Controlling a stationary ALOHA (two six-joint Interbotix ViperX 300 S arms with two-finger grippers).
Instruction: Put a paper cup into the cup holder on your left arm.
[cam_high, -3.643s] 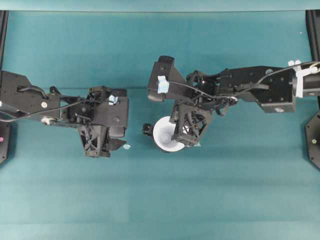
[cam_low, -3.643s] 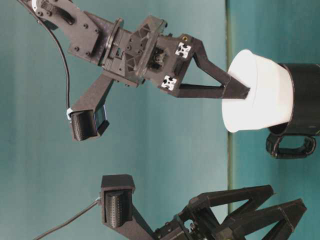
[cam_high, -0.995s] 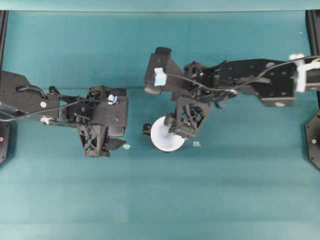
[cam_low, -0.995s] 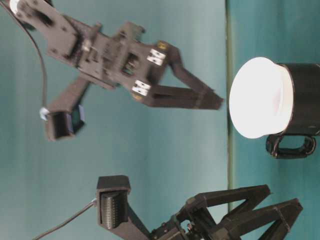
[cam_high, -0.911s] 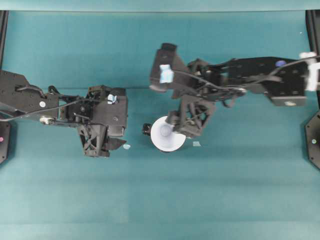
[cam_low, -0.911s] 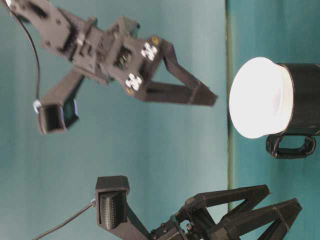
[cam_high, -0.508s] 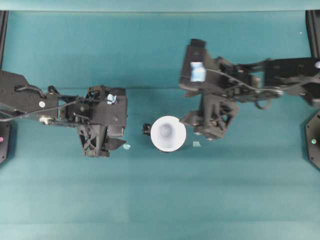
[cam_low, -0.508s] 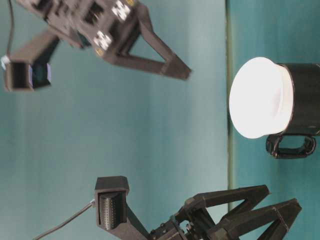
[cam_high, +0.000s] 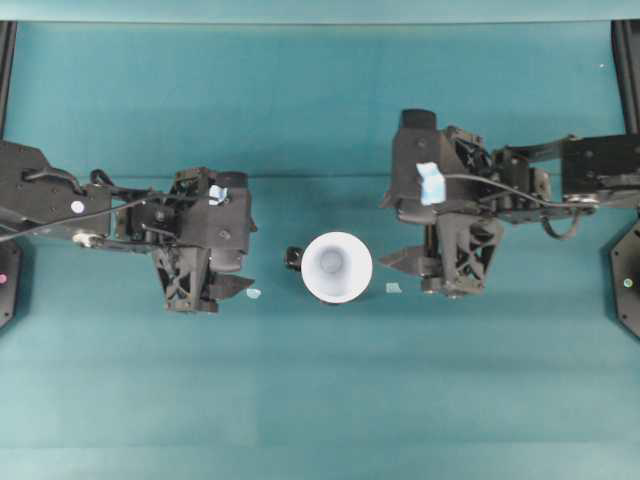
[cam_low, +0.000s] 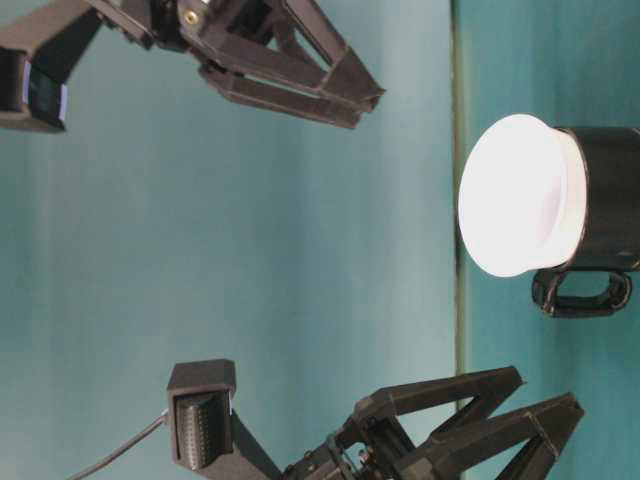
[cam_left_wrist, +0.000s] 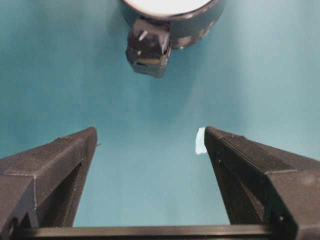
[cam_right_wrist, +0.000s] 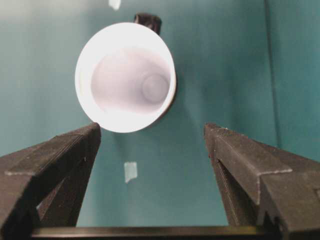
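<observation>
The white paper cup (cam_high: 337, 267) stands upright inside the black cup holder (cam_low: 610, 200), its rim wider than the holder and resting above it. The holder's small handle (cam_high: 293, 258) points left. My left gripper (cam_high: 212, 292) hangs open to the left of the holder, empty, with the handle (cam_left_wrist: 148, 47) ahead of it. To the right of the cup my right gripper (cam_high: 432, 272) is open and holds nothing. Its wrist view looks into the cup (cam_right_wrist: 125, 77). Neither gripper touches the cup or the holder.
Small scraps of pale tape lie on the teal table: one (cam_high: 254, 294) by my left gripper, one (cam_high: 393, 288) between the cup and my right gripper. Black frame posts (cam_high: 628, 60) stand at the table's side edges.
My right gripper has let go of the cup's rim, risen and drawn back to the right. The cup stays seated in the holder. The left arm has barely shifted.
</observation>
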